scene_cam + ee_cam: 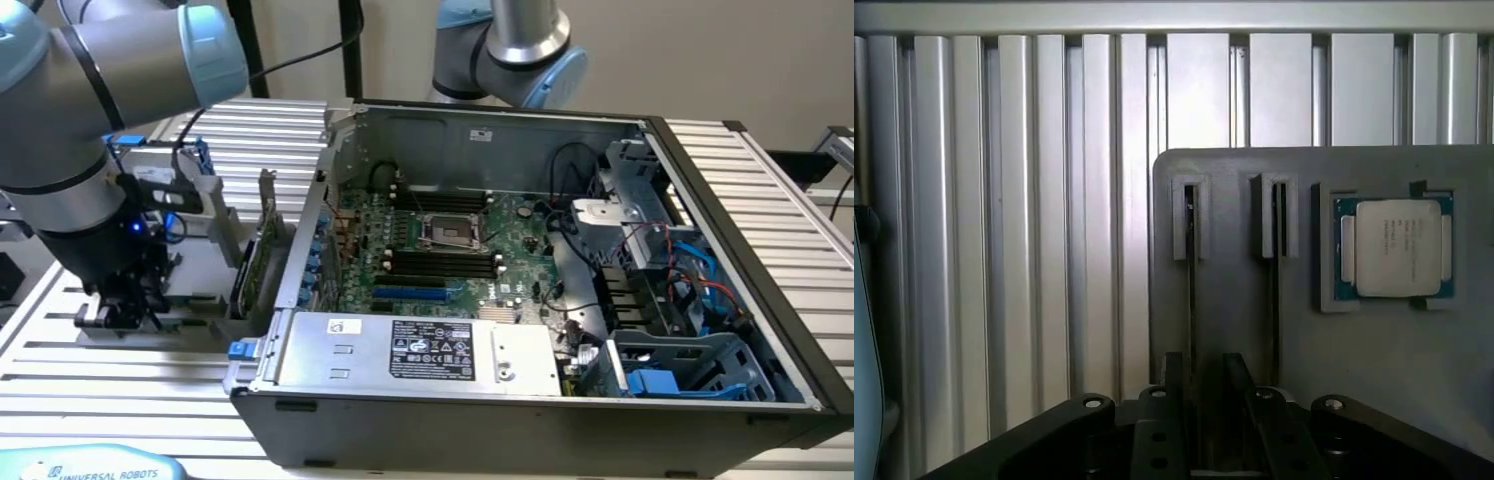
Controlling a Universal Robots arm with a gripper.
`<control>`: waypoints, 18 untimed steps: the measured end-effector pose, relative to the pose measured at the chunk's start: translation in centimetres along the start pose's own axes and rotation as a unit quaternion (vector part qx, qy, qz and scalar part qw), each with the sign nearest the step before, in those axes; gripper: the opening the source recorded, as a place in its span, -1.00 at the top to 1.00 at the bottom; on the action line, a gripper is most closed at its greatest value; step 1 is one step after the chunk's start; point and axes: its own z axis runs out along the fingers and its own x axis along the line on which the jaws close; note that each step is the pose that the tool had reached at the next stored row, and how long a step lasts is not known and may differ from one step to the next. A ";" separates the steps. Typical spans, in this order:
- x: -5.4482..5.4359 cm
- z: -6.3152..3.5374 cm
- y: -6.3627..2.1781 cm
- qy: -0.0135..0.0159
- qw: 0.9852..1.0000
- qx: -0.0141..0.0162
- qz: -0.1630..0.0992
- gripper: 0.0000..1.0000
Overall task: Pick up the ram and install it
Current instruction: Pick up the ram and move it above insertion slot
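Between the fingers of my claw [1202, 378], straight ahead, the ram [1192, 280] stands edge-on in its slot of the grey holder [1374, 370]. Pick step, I judge; nothing gripped yet. Jaws part open, straddling the stick, contact unclear. Closing calls for pads square on both faces. A second stick [1275, 290] sits just beside, the processor [1395, 248] further off.

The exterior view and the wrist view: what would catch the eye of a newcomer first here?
The open computer case dominates the exterior view, its green motherboard bare. At that view's left the open gripper hangs over a grey holder; the wrist view shows a processor chip in it, and a ram stick on edge between the fingers.
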 end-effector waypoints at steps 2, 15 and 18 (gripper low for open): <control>0.0 0.12 0.02 0.000 1.000 0.000 -0.001 0.39; 0.0 0.68 0.12 0.000 1.000 0.000 -0.003 0.39; 0.0 0.73 0.18 0.000 1.000 0.000 -0.004 0.39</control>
